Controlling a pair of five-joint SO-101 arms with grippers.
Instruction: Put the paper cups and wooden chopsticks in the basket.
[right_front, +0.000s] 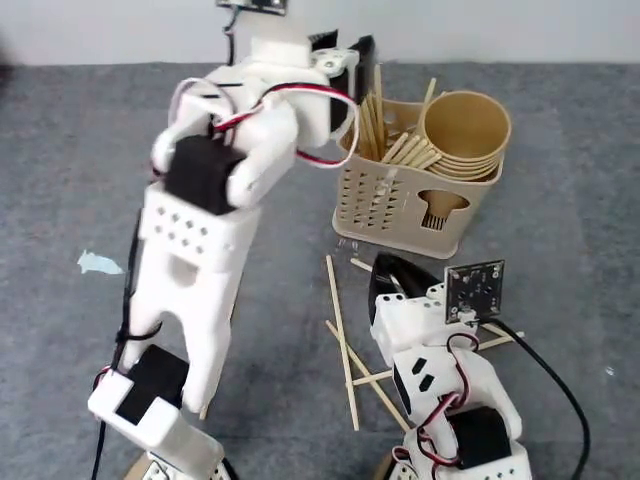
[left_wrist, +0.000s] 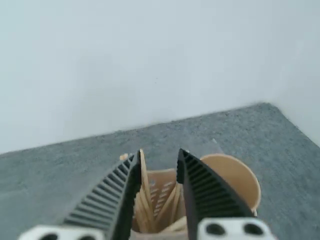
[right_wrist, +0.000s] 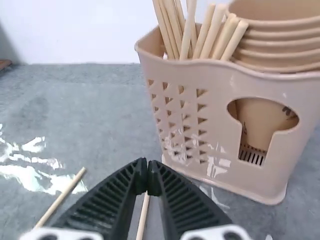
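A beige perforated basket (right_front: 400, 205) stands at the back right of the grey mat. It holds a stack of paper cups (right_front: 468, 132) and several wooden chopsticks (right_front: 385, 130). My left gripper (right_front: 345, 55) hangs open just above the basket's far left corner. In the left wrist view, the left gripper (left_wrist: 157, 157) is empty, with upright chopsticks in the basket visible between its fingers. Several loose chopsticks (right_front: 340, 330) lie in front of the basket. My right gripper (right_front: 392, 272) sits low and shut in front of the basket (right_wrist: 215, 130), with a chopstick (right_wrist: 143, 220) on the mat beneath it.
A pale scrap of tape (right_front: 100, 263) lies on the mat at the left. A white wall closes off the back. The right arm's black cable (right_front: 555, 385) trails along the right side. A shiny patch (right_wrist: 30, 160) marks the mat near the basket.
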